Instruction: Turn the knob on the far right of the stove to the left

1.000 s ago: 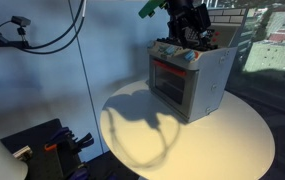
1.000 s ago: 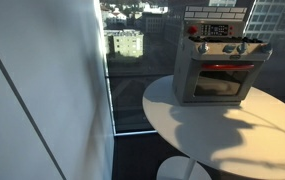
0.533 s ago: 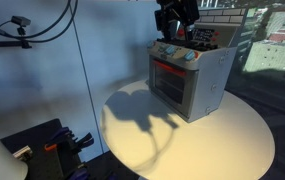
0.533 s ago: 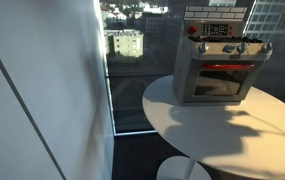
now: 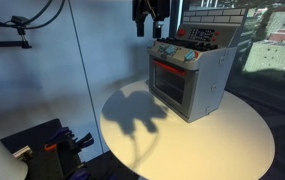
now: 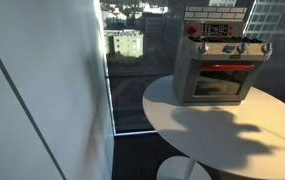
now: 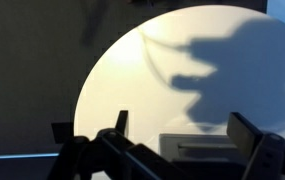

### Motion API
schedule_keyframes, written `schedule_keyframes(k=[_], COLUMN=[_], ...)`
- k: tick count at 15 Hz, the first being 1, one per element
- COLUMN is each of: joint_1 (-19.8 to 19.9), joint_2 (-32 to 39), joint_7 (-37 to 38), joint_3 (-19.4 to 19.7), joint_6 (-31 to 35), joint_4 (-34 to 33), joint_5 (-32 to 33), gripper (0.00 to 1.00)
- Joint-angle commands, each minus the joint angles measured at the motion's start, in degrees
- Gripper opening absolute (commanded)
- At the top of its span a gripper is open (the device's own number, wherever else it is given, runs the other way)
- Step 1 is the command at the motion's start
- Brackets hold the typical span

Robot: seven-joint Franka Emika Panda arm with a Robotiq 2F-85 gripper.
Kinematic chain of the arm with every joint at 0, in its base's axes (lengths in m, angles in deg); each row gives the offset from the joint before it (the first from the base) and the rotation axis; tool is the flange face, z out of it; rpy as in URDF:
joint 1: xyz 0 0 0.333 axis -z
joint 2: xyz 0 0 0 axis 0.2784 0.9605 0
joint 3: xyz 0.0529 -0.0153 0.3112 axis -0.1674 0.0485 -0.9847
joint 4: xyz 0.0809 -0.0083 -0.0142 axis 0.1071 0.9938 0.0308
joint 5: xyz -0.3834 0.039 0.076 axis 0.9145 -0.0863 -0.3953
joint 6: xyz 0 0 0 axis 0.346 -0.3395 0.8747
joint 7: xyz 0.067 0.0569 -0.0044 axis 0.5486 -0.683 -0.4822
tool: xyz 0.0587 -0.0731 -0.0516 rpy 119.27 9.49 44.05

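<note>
A grey toy stove [image 5: 194,80] with a red-handled oven door stands on a round white table [image 5: 232,140]; it also shows in an exterior view [image 6: 220,75]. A row of knobs runs along its front top edge, and the far right one [image 6: 265,47] shows in both exterior views [image 5: 191,57]. My gripper [image 5: 142,24] hangs at the top of the frame, above and to the left of the stove, apart from the knobs. In the wrist view the gripper [image 7: 182,128] is open and empty, with the stove's top [image 7: 197,150] below it.
The table [image 7: 132,80] carries the arm's shadow. A window with a city view lies behind the stove. A blue wall and a black stand with cables [image 5: 52,145] are beside the table, and a white wall [image 6: 42,100] is close by.
My gripper has moved up and to the left, away from the stove's knob row to a spot beyond the stove's left corner. The stove has not moved.
</note>
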Motion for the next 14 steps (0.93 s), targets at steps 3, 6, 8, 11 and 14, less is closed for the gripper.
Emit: schedule_keyframes(k=[3,6,8,11,14], joint_1=[0.8,1.1,1.4,1.2,1.3], joint_2=[-2.3,-3.0,-2.5,-2.6,-2.5], joint_7=[-0.3,0.2,0.5,0.0,0.0], joint_3=[0.4,0.6,0.9,0.5,0.5], joint_6=[-10.8,-14.0,-13.9,-12.7,-12.7], joint_4=[-2.0,-2.5,-2.4,-1.4,-1.4], joint_5=[-4.6,-5.9,-6.2,-5.2,-5.3], gripper=[1.00,1.00,1.00,1.00,1.00])
